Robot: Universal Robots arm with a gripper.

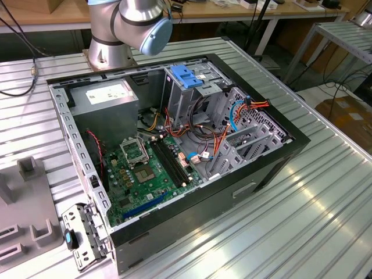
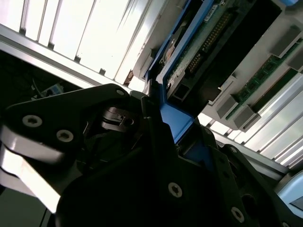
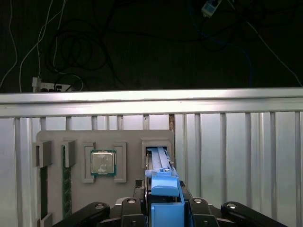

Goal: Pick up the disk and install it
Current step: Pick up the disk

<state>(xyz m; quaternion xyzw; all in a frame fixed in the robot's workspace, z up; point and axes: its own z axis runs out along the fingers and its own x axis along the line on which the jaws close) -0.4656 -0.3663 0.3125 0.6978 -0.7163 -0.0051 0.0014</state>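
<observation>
While the disk (image 3: 160, 163) stands slotted in a grey tray (image 3: 128, 138), the end effector (image 3: 164, 201) pinches it.

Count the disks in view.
1: the disk stands on edge at a slot of the grey fixture, gripped by the tool. Others may hide inside the computer case.

The ribbed silver metal table (image 1: 302, 221) gleams with glare. The open black computer case (image 1: 192, 224) holds dull bare sheet metal, a glossy green circuit board (image 1: 139, 180) and, at twelve o'clock in the exterior view, a smooth blue plastic latch (image 1: 185, 75). The flat rectangular disk (image 3: 164, 182) has sleek blue plastic rails, the black gripper (image 3: 164, 208) is matt, and the grey moulded tray (image 3: 130, 137) looks like matt plastic.
</observation>
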